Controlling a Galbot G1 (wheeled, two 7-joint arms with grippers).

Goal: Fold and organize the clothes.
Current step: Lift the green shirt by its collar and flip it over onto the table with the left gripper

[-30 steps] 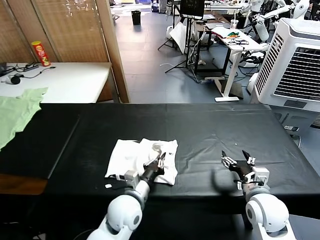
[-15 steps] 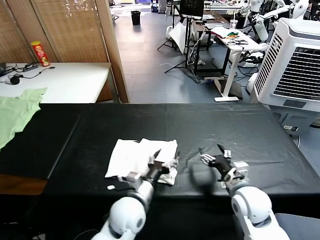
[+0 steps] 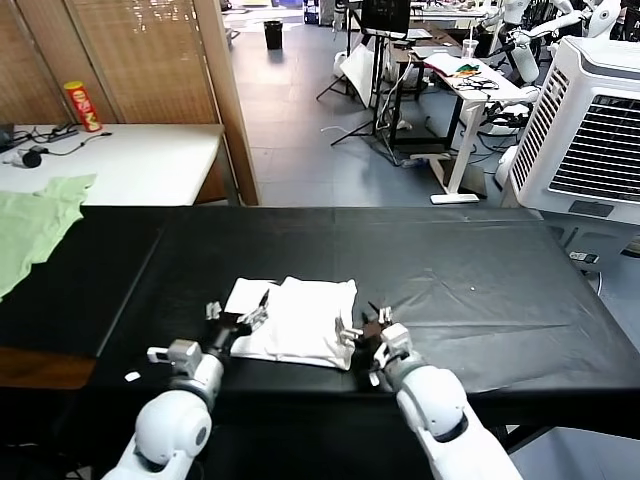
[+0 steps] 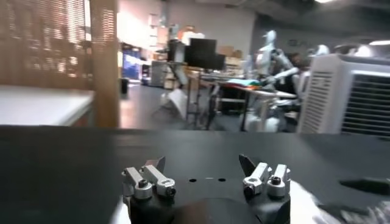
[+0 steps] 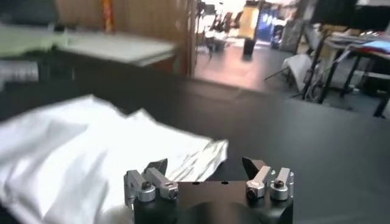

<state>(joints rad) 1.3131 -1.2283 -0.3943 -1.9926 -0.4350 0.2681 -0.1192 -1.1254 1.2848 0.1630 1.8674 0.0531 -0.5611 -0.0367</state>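
While the white T-shirt (image 3: pixel 290 320) lies folded on the black surface (image 3: pixel 470 270), both tools flank it. The left tool (image 3: pixel 238 314) and right tool (image 3: pixel 364 324) gape wide, holding nothing.

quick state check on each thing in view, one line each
T-shirt: folded into a compact white bundle, lying on the black table, not gripped
left gripper: jaws open, at the bundle's left edge
right gripper: jaws open, at the bundle's right edge
green garment: spread flat at the far left, untouched
red can: upright on the white table
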